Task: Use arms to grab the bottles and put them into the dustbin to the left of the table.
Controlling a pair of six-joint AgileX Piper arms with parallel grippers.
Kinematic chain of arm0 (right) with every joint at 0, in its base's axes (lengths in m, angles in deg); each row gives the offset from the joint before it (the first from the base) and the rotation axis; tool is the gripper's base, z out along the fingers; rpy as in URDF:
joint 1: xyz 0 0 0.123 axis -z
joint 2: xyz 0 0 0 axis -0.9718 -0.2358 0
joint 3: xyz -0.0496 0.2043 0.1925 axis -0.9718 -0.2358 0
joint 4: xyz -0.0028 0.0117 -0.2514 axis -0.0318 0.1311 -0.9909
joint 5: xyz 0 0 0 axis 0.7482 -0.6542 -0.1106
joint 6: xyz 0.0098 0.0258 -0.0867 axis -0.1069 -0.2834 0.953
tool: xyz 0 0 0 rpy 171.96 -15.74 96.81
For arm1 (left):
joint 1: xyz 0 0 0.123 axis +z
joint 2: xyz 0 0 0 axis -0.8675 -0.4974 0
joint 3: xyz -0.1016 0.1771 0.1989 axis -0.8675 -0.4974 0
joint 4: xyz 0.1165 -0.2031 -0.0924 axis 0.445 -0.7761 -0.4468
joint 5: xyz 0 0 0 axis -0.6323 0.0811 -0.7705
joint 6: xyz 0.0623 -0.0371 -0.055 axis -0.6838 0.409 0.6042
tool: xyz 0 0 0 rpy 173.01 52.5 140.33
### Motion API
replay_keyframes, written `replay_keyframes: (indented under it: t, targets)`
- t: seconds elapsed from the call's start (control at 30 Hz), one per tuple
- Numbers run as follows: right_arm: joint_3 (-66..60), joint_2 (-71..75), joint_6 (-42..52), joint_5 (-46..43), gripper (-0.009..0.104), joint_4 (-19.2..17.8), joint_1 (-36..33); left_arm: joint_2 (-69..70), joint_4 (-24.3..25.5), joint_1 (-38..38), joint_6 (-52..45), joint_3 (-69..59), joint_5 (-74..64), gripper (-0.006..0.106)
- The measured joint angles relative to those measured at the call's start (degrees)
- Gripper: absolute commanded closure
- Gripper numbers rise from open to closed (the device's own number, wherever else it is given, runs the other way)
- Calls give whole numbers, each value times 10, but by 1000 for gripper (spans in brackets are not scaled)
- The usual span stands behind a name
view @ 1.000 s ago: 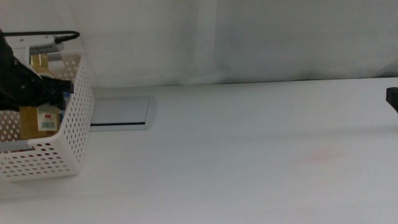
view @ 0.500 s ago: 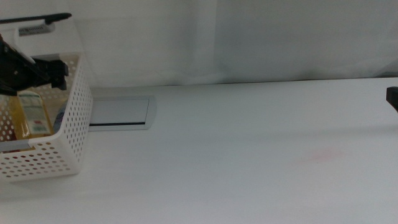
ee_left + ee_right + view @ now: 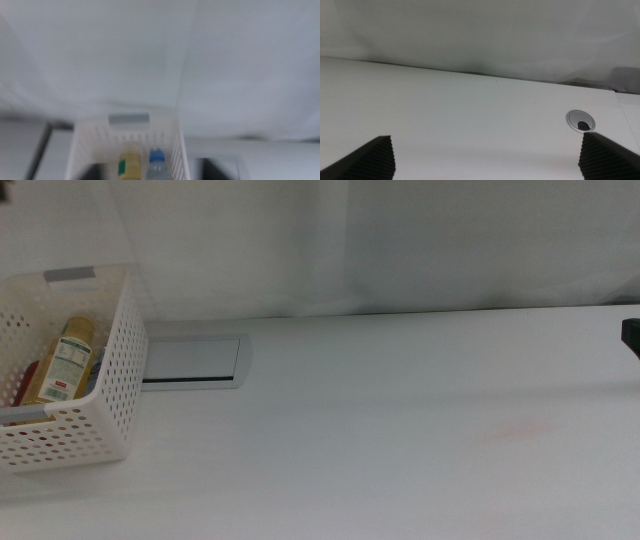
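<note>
The white perforated dustbin [image 3: 115, 380] stands at the table's left end. Inside it lie the yellow tea bottle [image 3: 62, 362], a sliver of the red can [image 3: 25, 387] and a blue part of the water bottle [image 3: 96, 370]. The blurred left wrist view looks down from high above the dustbin [image 3: 100, 137] and shows the tea bottle [image 3: 130, 167] and the blue-capped water bottle [image 3: 157, 159]; the left gripper's jaw tips show at the bottom edge. My right gripper [image 3: 487, 162] is open and empty over bare table; a dark part of that arm [image 3: 632, 340] shows at the right edge.
The white table [image 3: 380, 430] carries the grey plate [image 3: 195, 360] right beside the dustbin. A round cable hole [image 3: 580, 121] sits in the tabletop ahead of the right gripper. A white curtain hangs behind the table.
The left arm, which was over the dustbin, has lifted up and out of the middle view. The tea bottle now lies loose in the dustbin. The right arm has not moved.
</note>
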Motion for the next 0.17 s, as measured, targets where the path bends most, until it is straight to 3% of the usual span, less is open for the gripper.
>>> replay_keyframes:
  t: [0.1, 0.17]
  targets:
    - [0, 0, 0, 0, -5, 0, 0, 93, -2, 0, -1, 0, -16, 103]
    - [0, 0, 0, 0, -5, 0, 0, 138, -2, 0, -2, -3, -21, 103]
